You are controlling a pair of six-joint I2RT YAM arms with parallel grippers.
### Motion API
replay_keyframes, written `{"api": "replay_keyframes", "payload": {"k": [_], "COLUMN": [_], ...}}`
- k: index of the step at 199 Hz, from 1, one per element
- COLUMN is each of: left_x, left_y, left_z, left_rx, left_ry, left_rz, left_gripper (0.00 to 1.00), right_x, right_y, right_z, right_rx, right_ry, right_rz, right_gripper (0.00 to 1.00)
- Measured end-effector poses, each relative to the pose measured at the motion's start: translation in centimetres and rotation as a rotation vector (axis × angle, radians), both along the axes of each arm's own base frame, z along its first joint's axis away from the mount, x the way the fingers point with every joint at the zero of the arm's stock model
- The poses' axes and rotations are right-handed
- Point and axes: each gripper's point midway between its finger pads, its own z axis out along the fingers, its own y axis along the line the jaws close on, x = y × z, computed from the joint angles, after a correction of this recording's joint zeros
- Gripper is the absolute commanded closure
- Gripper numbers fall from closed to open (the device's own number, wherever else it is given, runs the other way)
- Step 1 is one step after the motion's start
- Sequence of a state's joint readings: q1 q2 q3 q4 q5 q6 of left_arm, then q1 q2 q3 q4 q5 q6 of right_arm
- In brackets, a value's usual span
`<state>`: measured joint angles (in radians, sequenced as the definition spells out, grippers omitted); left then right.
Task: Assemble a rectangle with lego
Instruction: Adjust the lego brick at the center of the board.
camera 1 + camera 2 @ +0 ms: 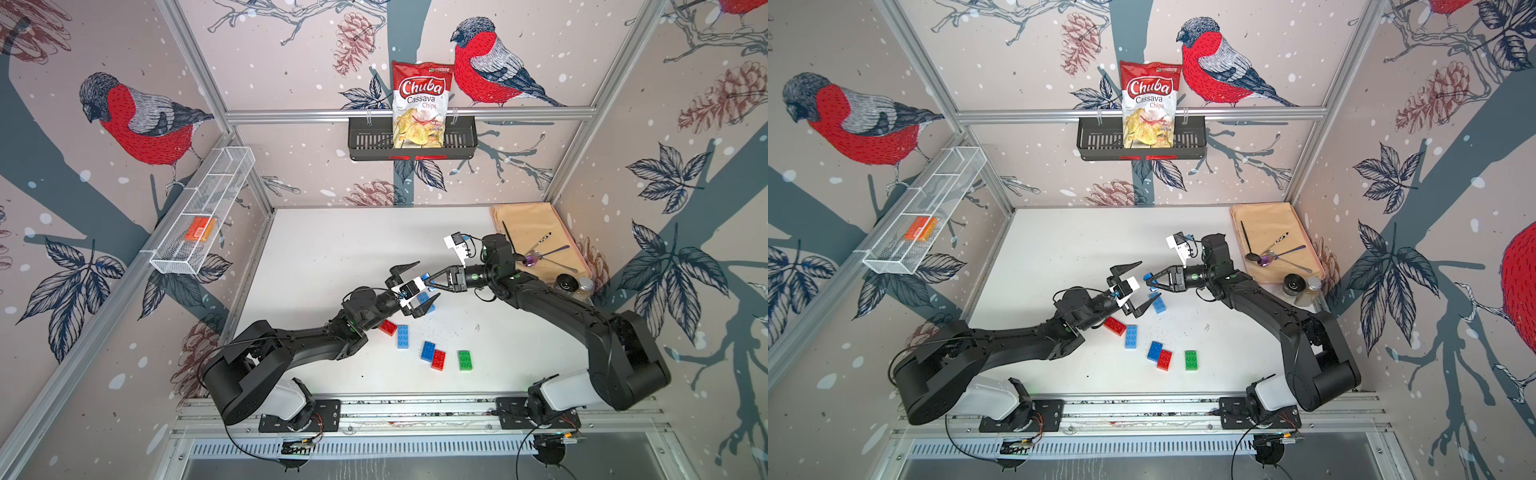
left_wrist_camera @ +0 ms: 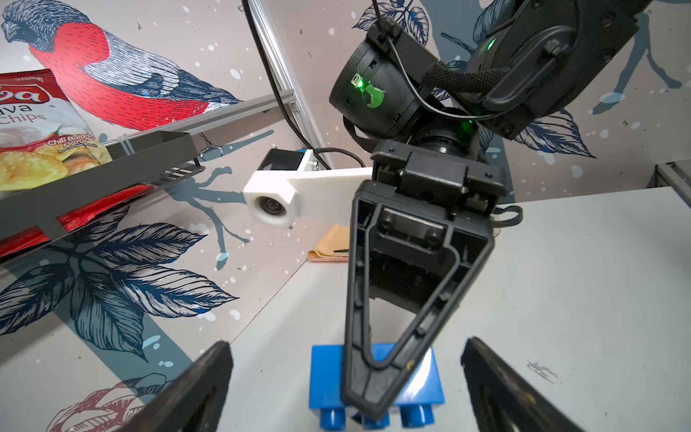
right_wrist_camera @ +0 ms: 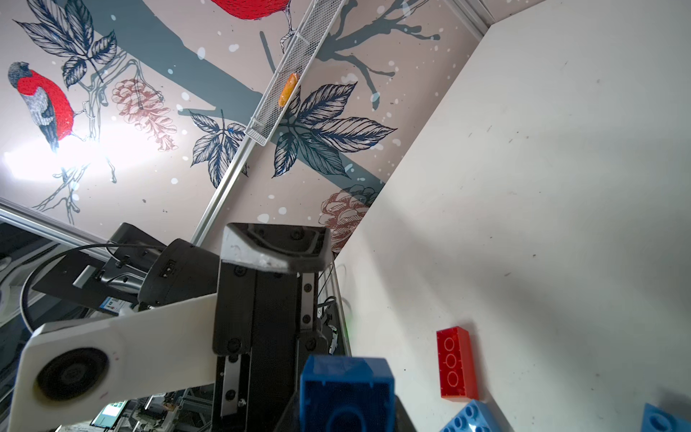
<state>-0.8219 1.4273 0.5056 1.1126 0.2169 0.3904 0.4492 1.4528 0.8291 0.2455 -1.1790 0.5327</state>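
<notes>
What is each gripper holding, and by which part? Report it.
The right gripper holds a blue brick, pinched across opposite side walls, with the studs pointing away from its wrist. The left gripper is open and holds nothing.

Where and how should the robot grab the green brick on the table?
Grip the green brick across its two long sides, coming straight down. It lies flat, studs up, with bare table along both sides; the red brick nearby leaves a narrower gap.

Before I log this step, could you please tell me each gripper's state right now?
Left gripper: open, holding nothing.
Right gripper: shut on a blue brick.
</notes>
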Motion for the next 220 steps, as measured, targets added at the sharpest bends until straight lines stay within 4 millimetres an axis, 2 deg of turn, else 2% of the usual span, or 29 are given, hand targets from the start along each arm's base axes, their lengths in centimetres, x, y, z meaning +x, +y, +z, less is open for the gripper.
{"api": "replay_keyframes", "payload": {"k": [46, 76, 110, 129, 143, 165, 190, 220], "left_x": [-0.5, -0.4, -0.4, -0.5, -0.4, -0.7, -0.6, 1.1], "left_y": [-0.5, -0.7, -0.8, -0.9, -0.9, -1.4, -1.8, -1.3], "left_z": [-0.4, -0.6, -0.5, -0.5, -0.6, -0.6, -0.6, -0.7], "left_rx": [-0.006, -0.012, -0.026, -0.029, -0.024, -0.022, -0.002, 0.049], "left_ry": [0.03, 0.055, 0.072, 0.079, 0.074, 0.081, 0.102, 0.162], "left_rz": [-0.045, -0.052, -0.053, -0.051, -0.043, -0.048, -0.013, 0.108], "left_gripper": [0.19, 0.35, 0.44, 0.53, 0.61, 0.69, 0.72, 0.69], "right_x": [-0.5, -0.6, -0.6, -0.6, -0.6, -0.2, 1.5, 4.4], "right_y": [0.2, 0.2, 0.2, 0.2, 0.1, -0.2, -1.5, -4.3], "right_z": [0.7, 1.1, 1.1, 1.0, 0.8, 0.8, 0.9, 1.9], "right_rx": [0.037, 0.05, 0.054, 0.053, 0.048, 0.049, 0.041, 0.008], "right_ry": [-0.004, -0.014, -0.006, 0.004, 0.026, 0.017, -0.01, -0.096], "right_rz": [0.023, 0.025, 0.022, 0.022, 0.017, 0.002, -0.069, -0.253], "right_gripper": [0.72, 0.72, 0.72, 0.71, 0.61, 0.47, 0.39, 0.37]}}
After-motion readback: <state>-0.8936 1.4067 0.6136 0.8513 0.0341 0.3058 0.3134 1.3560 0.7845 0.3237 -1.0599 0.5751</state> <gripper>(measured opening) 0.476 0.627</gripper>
